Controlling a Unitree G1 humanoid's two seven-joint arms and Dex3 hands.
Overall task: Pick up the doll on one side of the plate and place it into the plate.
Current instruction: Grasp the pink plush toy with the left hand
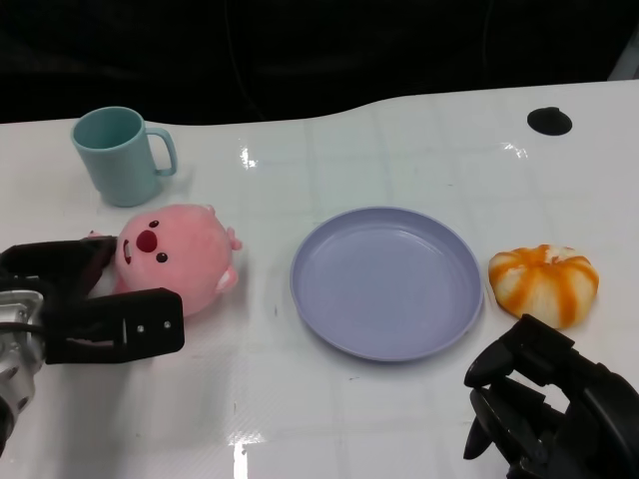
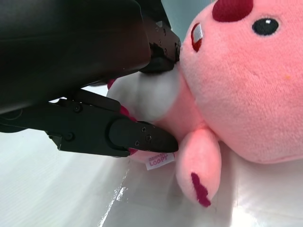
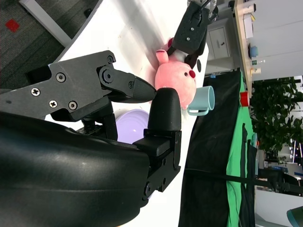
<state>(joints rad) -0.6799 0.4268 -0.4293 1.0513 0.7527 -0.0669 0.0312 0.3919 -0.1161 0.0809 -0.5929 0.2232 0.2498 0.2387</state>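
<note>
L hand (image 1: pixel 75 299) is at the doll (image 1: pixel 175 257), far left of the counter (image 1: pixel 399 130). Fingers (image 2: pixel 142 137) sit either side of the doll's body: one against the white chest patch up by the chin, one under it near the sewn label. They're touching the plush, but can't tell if the pinch is firm yet, and the doll rests on the counter, not lifted. Judgement: grasp closing, not confirmed.

Key relation: the doll lies directly off the L fingertips toward the plate (image 1: pixel 387 281), head pointing away from the hand. Long axis runs roughly L-to-R across the counter, so fingers straddle the narrow body end and the heavy head hangs out beyond the grip. Expect it to droop or roll on lift; a deeper hold would help.

Teal mug (image 1: pixel 120 155) stands behind the doll, apart from it, no issue.

Plate is at centre, right of the doll w/ a clear gap between; nothing in it. Carry is a straight move to the robot's right.

Orange-striped bun toy (image 1: pixel 544 282) is just beside the plate's right rim.

R hand (image 1: pixel 554 409) is raised at near right, fingers curled in loosely w/ nothing in them, well apart from the doll. L is clearly the nearer hand.
</note>
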